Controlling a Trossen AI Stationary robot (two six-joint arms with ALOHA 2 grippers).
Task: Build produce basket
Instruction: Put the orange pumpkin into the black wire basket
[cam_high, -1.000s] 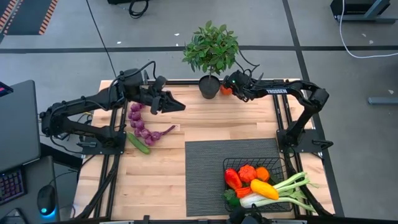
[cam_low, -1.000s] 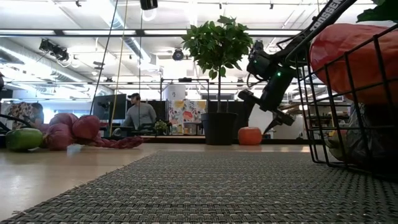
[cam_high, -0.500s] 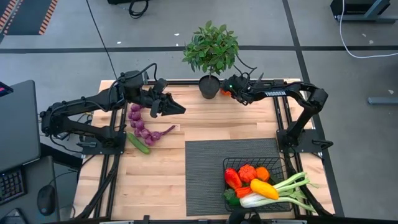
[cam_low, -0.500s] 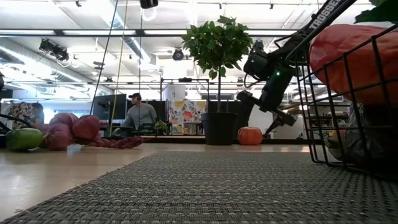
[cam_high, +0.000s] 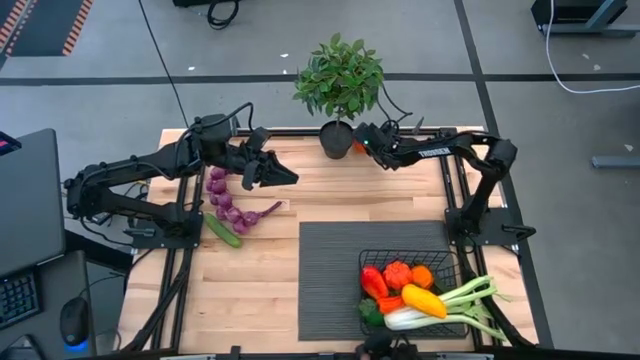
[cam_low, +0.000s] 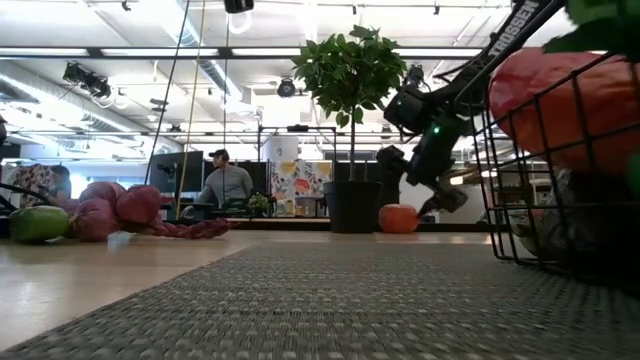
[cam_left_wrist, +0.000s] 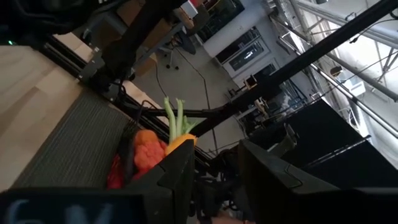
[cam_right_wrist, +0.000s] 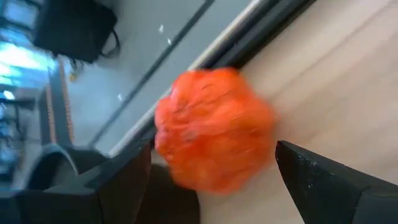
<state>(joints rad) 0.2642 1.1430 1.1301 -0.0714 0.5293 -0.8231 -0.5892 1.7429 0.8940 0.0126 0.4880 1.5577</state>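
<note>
Orange and lumpy, that little ribbed pumpkin-shaped piece (cam_right_wrist: 213, 129) fills my right wrist view, sitting on the pale wood at the far edge of the table (cam_high: 350, 205), right beside the black pot of the potted plant (cam_high: 338, 138). My right gripper (cam_high: 362, 140) is down there with its fingers spread wide, one dark finger (cam_right_wrist: 323, 186) on each side of the orange piece, not touching it as far as I can see. From the low view the gripper hangs just above and beside it, the frame rail close behind, so there is little room at that edge.

The basket (cam_high: 440, 262), black wire mesh with flaring sides, stands on the near right part of the dark ribbed mat (cam_high: 340, 280). It holds a red pepper (cam_high: 374, 285), a knobbly orange piece, a smooth yellow pepper (cam_high: 425, 302) and a white-green leek (cam_high: 470, 300) whose leaves poke out over the rim.

My left gripper (cam_high: 285, 172) hovers over bare wood left of centre, fingers partly apart, holding nothing I can make out. Nearer and to its left lie the string of red onions (cam_high: 225, 200) and a smooth green cucumber (cam_high: 222, 231), close together. The wood between the two arms is open
</note>
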